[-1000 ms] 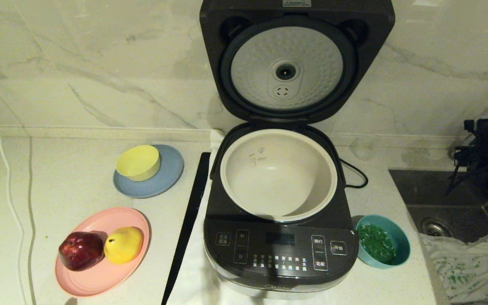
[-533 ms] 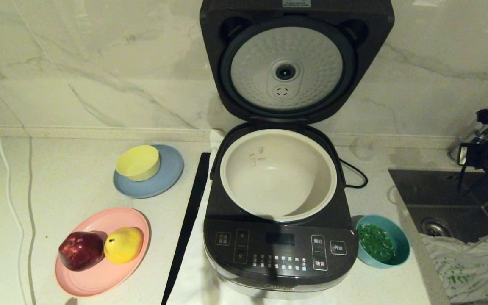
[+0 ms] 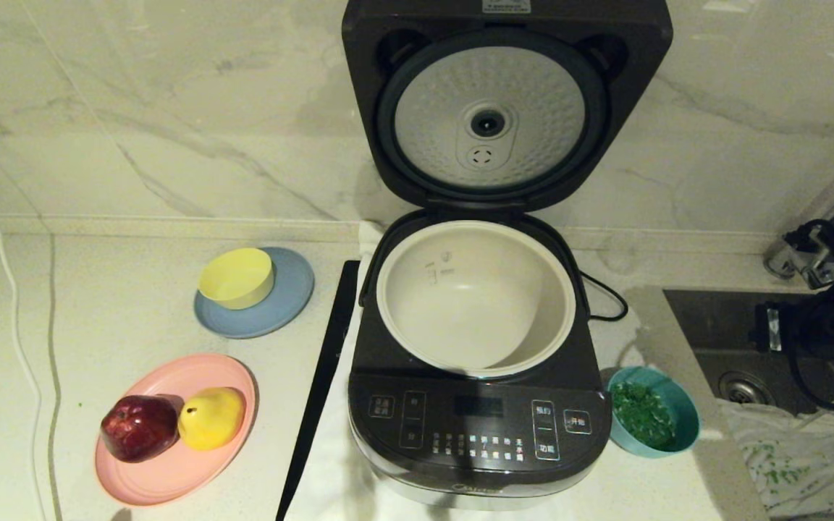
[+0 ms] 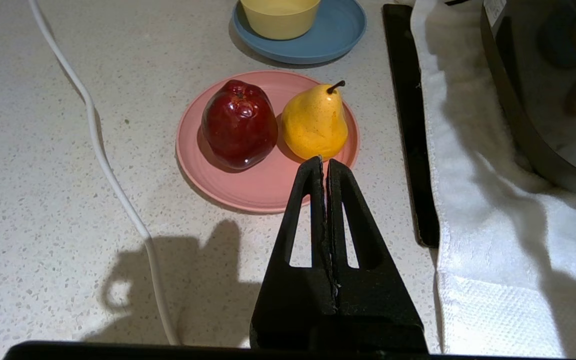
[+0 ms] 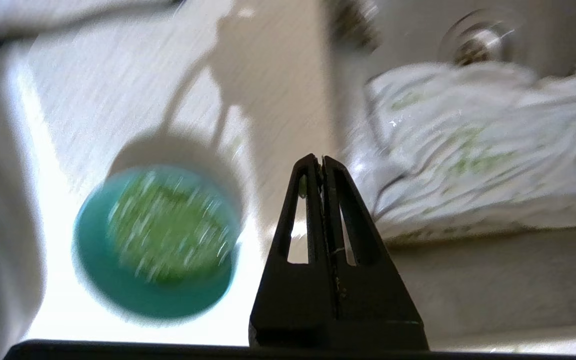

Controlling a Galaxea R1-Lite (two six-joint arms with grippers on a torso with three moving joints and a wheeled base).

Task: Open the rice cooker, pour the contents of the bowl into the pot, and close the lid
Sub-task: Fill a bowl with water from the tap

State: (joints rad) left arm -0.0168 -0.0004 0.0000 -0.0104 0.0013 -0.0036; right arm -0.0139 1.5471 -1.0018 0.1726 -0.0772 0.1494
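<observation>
The rice cooker (image 3: 478, 427) stands in the middle of the counter with its lid (image 3: 488, 116) swung upright, silver dimpled underside facing me. The cream pot (image 3: 475, 300) inside holds nothing. The teal bowl (image 3: 652, 418) of chopped green sits on the counter by the cooker's front right corner; it also shows in the right wrist view (image 5: 153, 245). My right arm (image 3: 819, 322) hangs over the sink, right of the bowl and apart from it. The right gripper (image 5: 321, 160) is shut and holds nothing. My left gripper (image 4: 324, 161) is shut and hovers near the pink plate.
A pink plate (image 3: 171, 474) carries a red apple (image 3: 139, 427) and a yellow pear (image 3: 211, 417). A yellow bowl (image 3: 236, 277) sits on a grey-blue plate (image 3: 294, 297). A black strip (image 3: 319, 383) lies left of the cooker. The sink (image 3: 743, 362) holds a crumpled cloth (image 3: 801, 449).
My right arm has moved along the right edge, from by the tap to over the sink, nearer the teal bowl. Cooker, pot and bowl have not moved.
</observation>
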